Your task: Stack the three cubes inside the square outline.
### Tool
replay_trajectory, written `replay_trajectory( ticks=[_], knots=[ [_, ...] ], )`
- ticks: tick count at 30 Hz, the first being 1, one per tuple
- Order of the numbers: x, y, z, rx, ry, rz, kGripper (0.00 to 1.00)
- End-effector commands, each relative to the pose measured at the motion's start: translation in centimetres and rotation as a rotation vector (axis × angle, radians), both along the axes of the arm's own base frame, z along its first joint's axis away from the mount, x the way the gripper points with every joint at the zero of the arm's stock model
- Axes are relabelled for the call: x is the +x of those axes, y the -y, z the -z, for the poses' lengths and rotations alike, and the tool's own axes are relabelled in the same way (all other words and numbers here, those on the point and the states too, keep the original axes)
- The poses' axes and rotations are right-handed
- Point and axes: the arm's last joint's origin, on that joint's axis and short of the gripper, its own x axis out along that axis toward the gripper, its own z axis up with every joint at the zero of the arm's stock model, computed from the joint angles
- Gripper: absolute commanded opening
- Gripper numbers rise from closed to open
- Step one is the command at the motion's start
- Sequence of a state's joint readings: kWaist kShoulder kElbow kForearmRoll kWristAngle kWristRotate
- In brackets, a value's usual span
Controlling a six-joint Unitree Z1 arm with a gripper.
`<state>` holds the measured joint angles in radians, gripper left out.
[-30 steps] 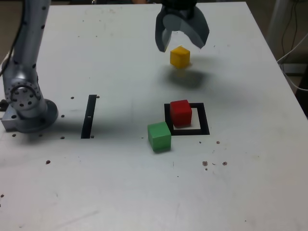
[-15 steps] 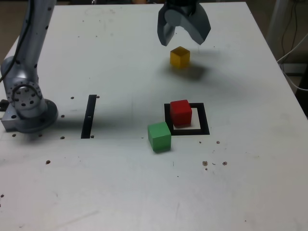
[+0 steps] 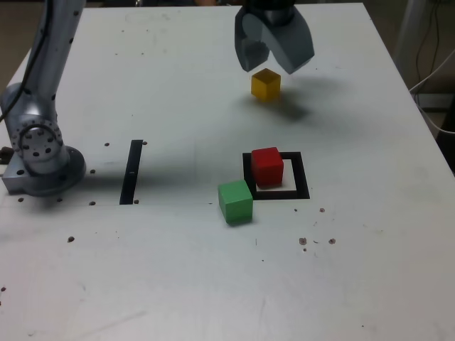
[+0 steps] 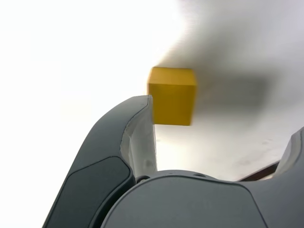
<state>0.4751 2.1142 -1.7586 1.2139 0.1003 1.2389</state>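
Observation:
The yellow cube [image 3: 266,84] rests on the white table at the far side. My gripper [image 3: 271,68] hangs just above and behind it, open, with nothing between its fingers. The wrist view shows the yellow cube [image 4: 172,96] lying past one dark finger [image 4: 135,137], apart from it. The red cube [image 3: 267,166] sits inside the square outline [image 3: 297,186], toward its corner at the exterior view's left. The green cube [image 3: 235,201] stands on the table just outside that outline, to the exterior view's left and nearer the camera.
A straight black tape strip [image 3: 131,171] lies at the exterior view's left, near the arm's grey base [image 3: 39,153]. The table's right edge [image 3: 419,106] borders cables and a post. Small dark specks dot the table's near half.
My gripper has shifted slightly to the exterior view's right and away from the camera, staying open above the yellow cube. The cubes have not moved.

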Motion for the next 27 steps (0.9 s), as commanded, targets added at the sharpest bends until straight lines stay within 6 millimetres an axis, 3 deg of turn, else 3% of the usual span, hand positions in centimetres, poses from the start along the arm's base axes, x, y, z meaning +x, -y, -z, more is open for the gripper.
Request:
replay_trajectory(
  ticks=[1, 12, 27],
  knots=[
    [-0.2, -0.2, 0.0, 0.014, -0.001, -0.004, 0.99],
    [-0.4, -1.0, 0.5, 0.046, -0.005, -0.026, 0.99],
    [0.3, -1.6, 4.5, 0.030, -0.050, -0.042, 0.97]
  ],
)
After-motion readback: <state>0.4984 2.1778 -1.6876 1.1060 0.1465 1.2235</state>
